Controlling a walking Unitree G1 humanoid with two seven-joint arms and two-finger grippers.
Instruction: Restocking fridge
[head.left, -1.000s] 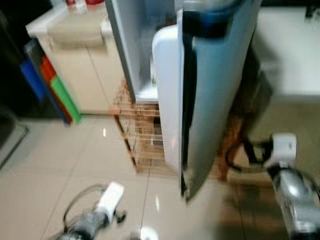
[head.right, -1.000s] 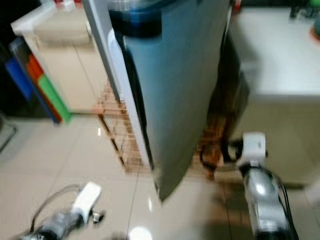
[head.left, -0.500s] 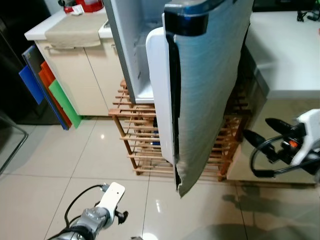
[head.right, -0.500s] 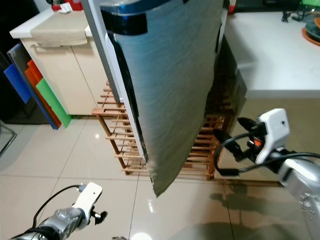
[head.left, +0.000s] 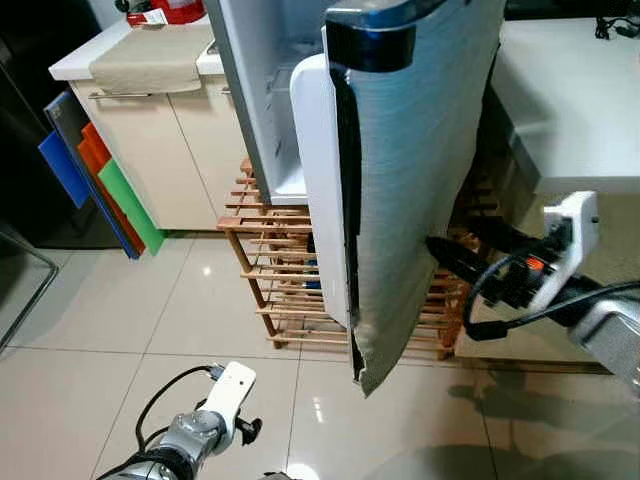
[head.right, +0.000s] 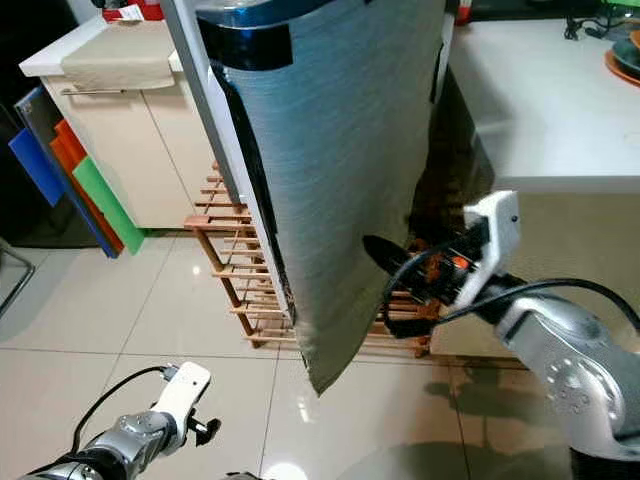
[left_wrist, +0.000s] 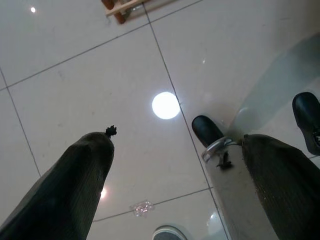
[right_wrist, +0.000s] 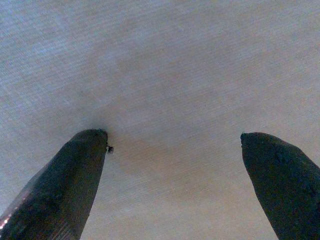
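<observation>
The fridge door (head.left: 420, 150) stands wide open, its grey-blue outer face turned toward me and its white inner liner (head.left: 320, 180) facing the open fridge compartment (head.left: 270, 100). My right gripper (head.left: 450, 232) is raised at the door's lower right, open, with its black fingertips at the outer face. In the right wrist view the two fingers (right_wrist: 75, 170) stand apart with the door's grey surface close in front and nothing between them. My left arm (head.left: 190, 440) hangs low; its gripper (left_wrist: 175, 135) is open over the tile floor.
A wooden slatted rack (head.left: 270, 260) sits under the fridge. A cream cabinet (head.left: 150, 130) with coloured boards (head.left: 95, 190) leaning on it stands to the left. A white counter (head.left: 570, 90) is on the right. My black foot (left_wrist: 207, 130) rests on the glossy tiles.
My right arm has swung left from beside the counter, bringing its fingers up against the door's outer face. The door and left arm have barely moved.
</observation>
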